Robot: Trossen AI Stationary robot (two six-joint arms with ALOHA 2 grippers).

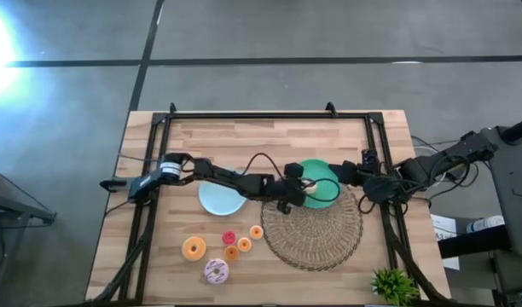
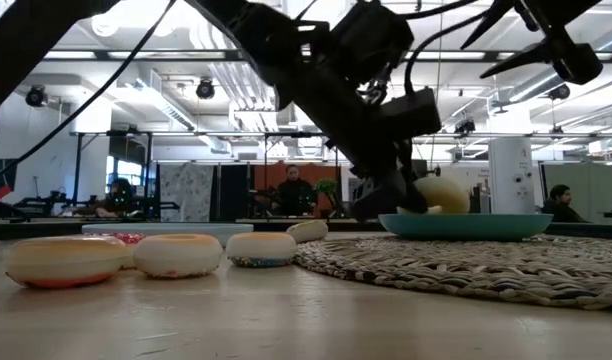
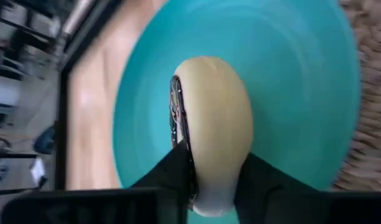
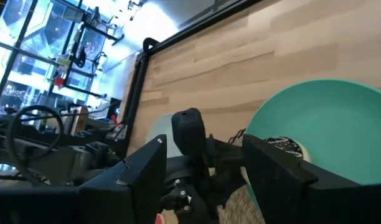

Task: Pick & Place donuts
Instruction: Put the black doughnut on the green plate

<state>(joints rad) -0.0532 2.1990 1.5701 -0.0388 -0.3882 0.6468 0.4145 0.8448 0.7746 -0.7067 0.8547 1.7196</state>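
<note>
My left gripper (image 1: 302,183) reaches over the teal plate (image 1: 322,173) and is shut on a cream-yellow donut (image 3: 212,118), which also shows above the plate rim in the low view (image 2: 441,194). My right gripper (image 4: 206,177) is open and hovers just right of the teal plate (image 4: 327,121), touching nothing. Several more donuts lie flat on the wood near the table's front: an orange one (image 1: 193,248), a speckled white-pink one (image 1: 217,271), a red one (image 1: 229,238) and small orange ones (image 1: 256,231). My left gripper pinches the cream-yellow donut between its two fingers (image 3: 173,171), one on each flat face, at the part of the ring nearest me (image 3: 212,186). The fingers slant down from the table's left. The donut stands on edge over the teal plate; the rim hides whether it touches.
The teal plate rests on the far part of a round woven placemat (image 1: 321,228). A light-blue plate (image 1: 218,200) lies left of it, under my left arm. A small green plant (image 1: 394,283) stands at the near right corner. A black frame (image 1: 269,114) borders the table.
</note>
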